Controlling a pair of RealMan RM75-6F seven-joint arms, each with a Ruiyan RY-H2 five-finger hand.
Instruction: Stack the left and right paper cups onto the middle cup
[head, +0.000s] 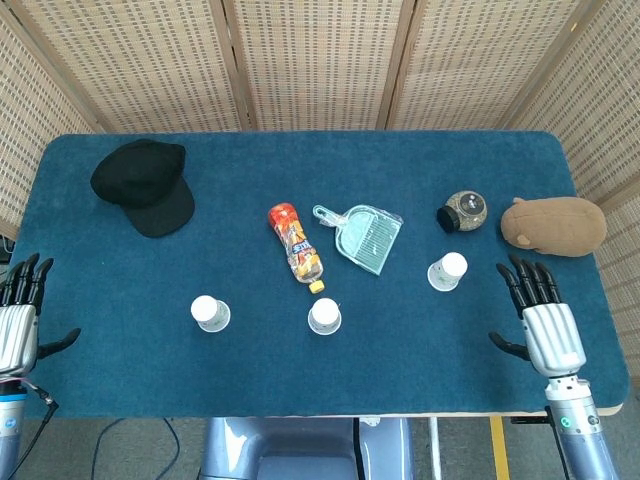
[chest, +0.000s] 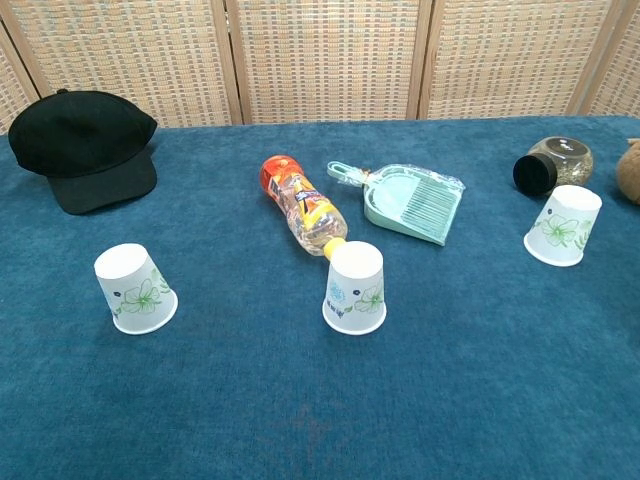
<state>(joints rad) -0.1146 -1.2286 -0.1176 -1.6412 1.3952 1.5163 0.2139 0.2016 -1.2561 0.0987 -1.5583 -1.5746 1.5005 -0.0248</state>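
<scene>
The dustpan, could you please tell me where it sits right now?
The mint-green dustpan lies mid-table in the head view, just right of the lying plastic bottle and behind the middle paper cup.

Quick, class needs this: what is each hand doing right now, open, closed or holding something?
Left hand: open, holding nothing, at the table's left edge.
Right hand: open, holding nothing, near the right paper cup.
</scene>
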